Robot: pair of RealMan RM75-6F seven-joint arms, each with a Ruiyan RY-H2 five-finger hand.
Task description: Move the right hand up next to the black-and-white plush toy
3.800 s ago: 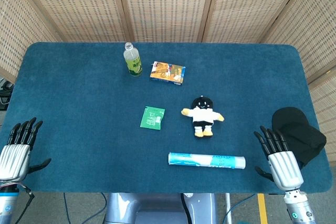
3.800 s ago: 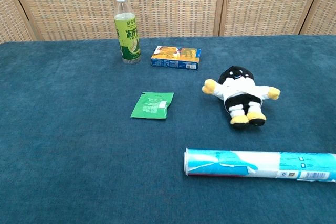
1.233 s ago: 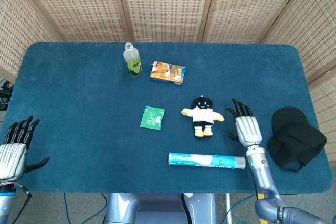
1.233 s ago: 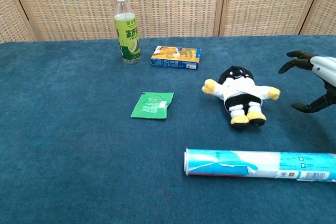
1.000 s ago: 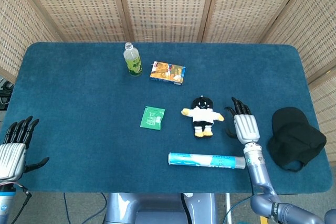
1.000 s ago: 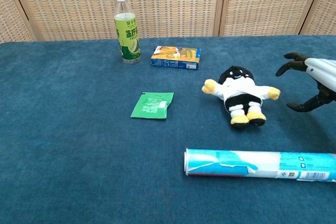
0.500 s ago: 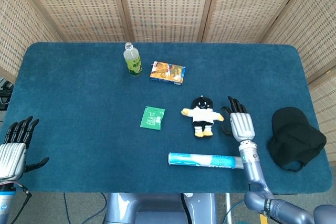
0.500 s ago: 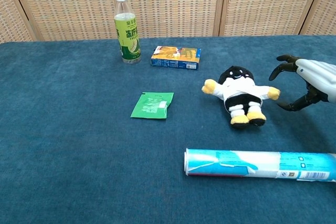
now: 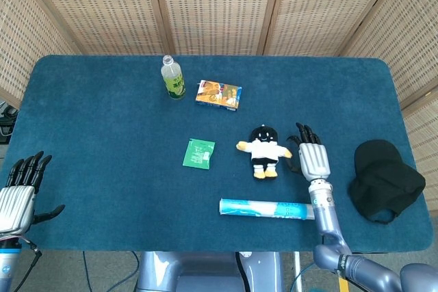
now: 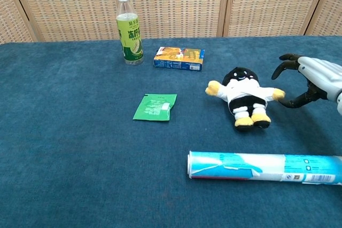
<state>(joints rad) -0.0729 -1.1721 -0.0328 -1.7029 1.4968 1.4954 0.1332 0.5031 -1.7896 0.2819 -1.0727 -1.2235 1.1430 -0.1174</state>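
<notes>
The black-and-white plush toy [image 9: 263, 150] [image 10: 243, 95] lies on its back near the table's middle, with yellow hands and feet. My right hand [image 9: 313, 156] [image 10: 311, 80] is just to its right, fingers apart and curved, holding nothing; its fingertips are close to the toy's arm without touching. My left hand [image 9: 18, 191] stays open at the table's near left corner and is out of the chest view.
A light-blue tube [image 9: 263, 208] [image 10: 264, 167] lies in front of the toy. A green packet [image 9: 198, 152], a snack box [image 9: 218, 94] and a green-labelled bottle [image 9: 174, 78] lie left and behind. A black cap [image 9: 384, 178] sits at the right edge of the blue table [image 9: 102, 135].
My right hand has moved from the near right corner forward and left, closing in on the toy's right side. The left hand and all objects have stayed put.
</notes>
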